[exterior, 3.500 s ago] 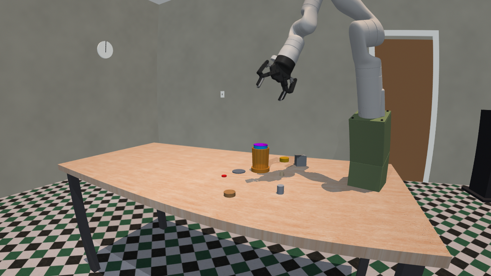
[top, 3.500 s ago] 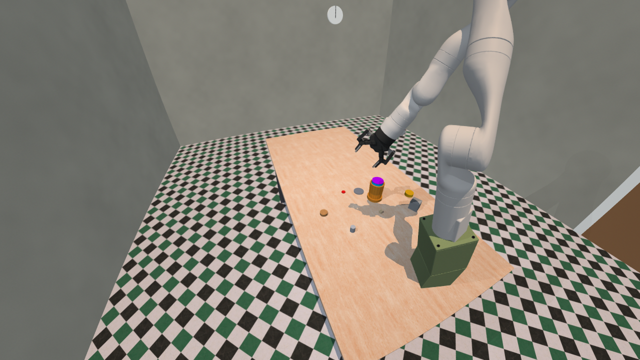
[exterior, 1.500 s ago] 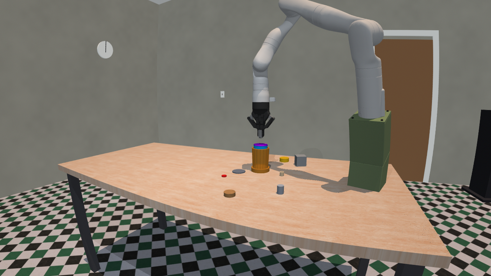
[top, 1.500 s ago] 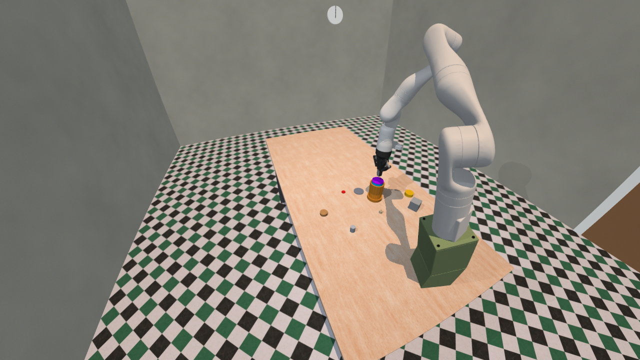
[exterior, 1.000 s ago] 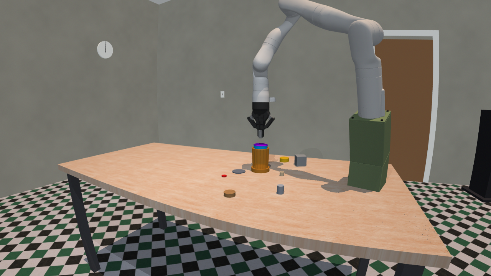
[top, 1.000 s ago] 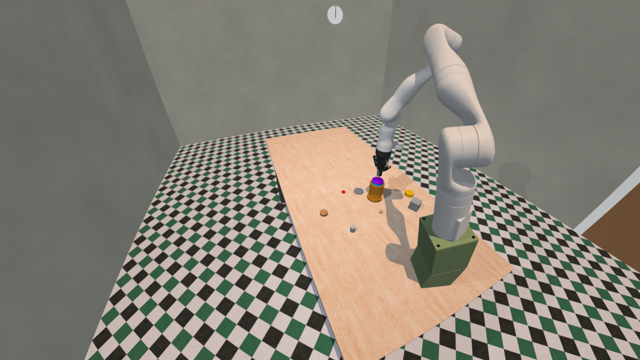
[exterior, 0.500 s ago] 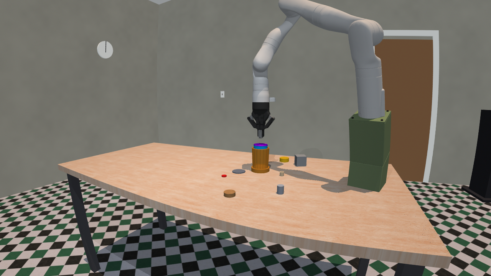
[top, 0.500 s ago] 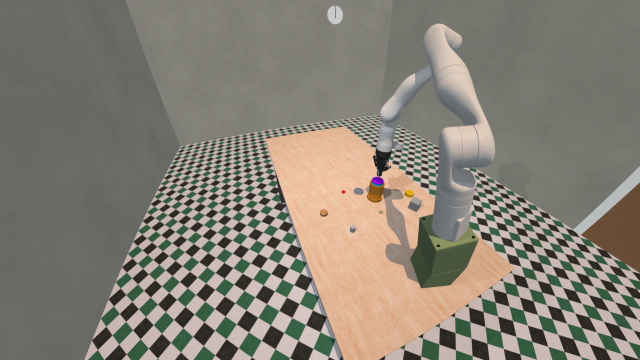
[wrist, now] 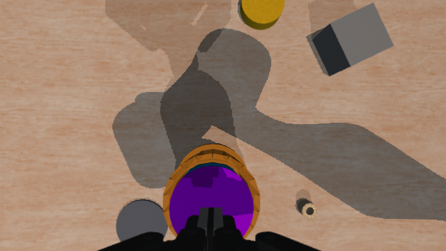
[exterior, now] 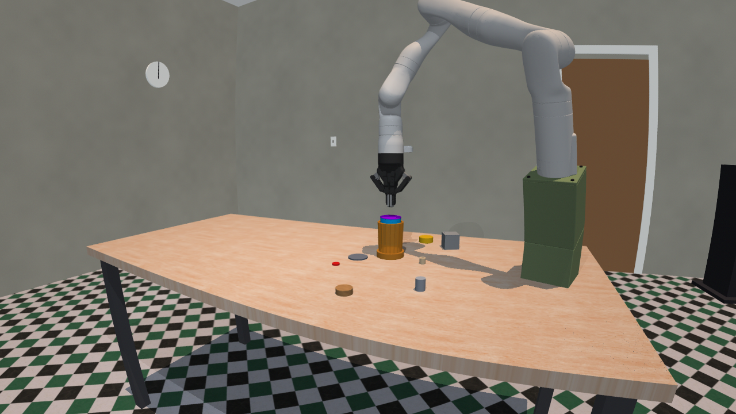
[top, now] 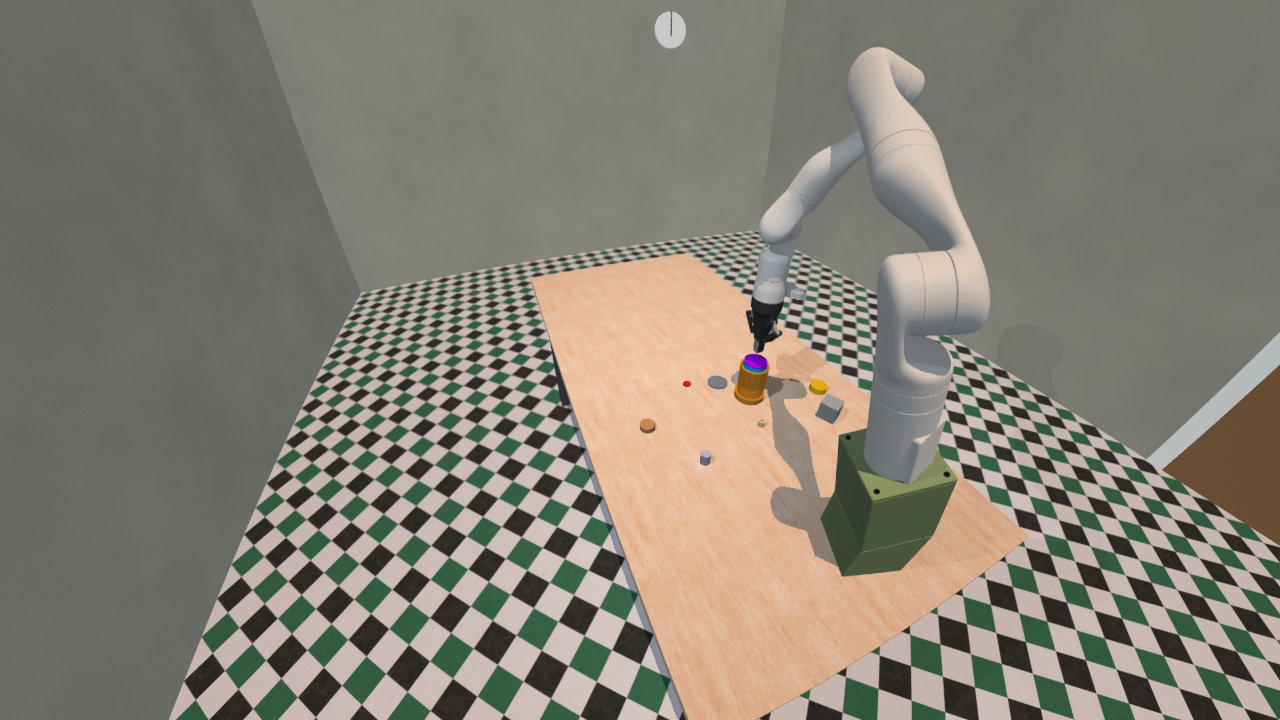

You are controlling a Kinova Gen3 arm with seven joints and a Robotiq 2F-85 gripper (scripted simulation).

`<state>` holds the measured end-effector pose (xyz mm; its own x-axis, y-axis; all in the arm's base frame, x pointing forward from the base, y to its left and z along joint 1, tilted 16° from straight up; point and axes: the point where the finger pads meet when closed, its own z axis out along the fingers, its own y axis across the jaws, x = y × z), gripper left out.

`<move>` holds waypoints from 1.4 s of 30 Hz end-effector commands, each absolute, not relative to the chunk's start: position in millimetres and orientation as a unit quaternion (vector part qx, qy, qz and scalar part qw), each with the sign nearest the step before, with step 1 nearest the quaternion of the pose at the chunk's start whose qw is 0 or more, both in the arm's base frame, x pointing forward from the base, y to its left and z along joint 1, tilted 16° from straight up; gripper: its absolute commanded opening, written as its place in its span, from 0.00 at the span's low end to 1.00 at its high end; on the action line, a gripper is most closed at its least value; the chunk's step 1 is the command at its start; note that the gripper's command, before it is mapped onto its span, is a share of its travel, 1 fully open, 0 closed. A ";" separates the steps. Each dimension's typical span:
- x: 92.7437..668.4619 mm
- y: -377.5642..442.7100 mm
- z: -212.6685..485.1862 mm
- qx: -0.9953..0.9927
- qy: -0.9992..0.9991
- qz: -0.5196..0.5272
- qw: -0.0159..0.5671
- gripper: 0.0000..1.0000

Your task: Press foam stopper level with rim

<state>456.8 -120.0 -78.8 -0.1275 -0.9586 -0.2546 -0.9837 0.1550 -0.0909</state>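
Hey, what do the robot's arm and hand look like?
The arm is smooth off-white, built of rounded tube segments with thin seam lines, on an olive-green block base. The hand is black with two slim grey-tipped fingers. No cables show.

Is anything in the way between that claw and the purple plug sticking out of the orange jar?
Nothing visible. The shut claw hangs right above the purple foam stopper in the jar, with only open air between them.
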 end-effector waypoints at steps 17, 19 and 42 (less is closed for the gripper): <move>460.8 -114.0 -105.0 -0.648 0.749 0.049 0.127 0.00; 460.8 -114.0 -105.0 -0.648 0.749 0.049 0.127 0.00; 461.5 -112.7 -110.2 -0.648 0.749 0.049 0.127 0.00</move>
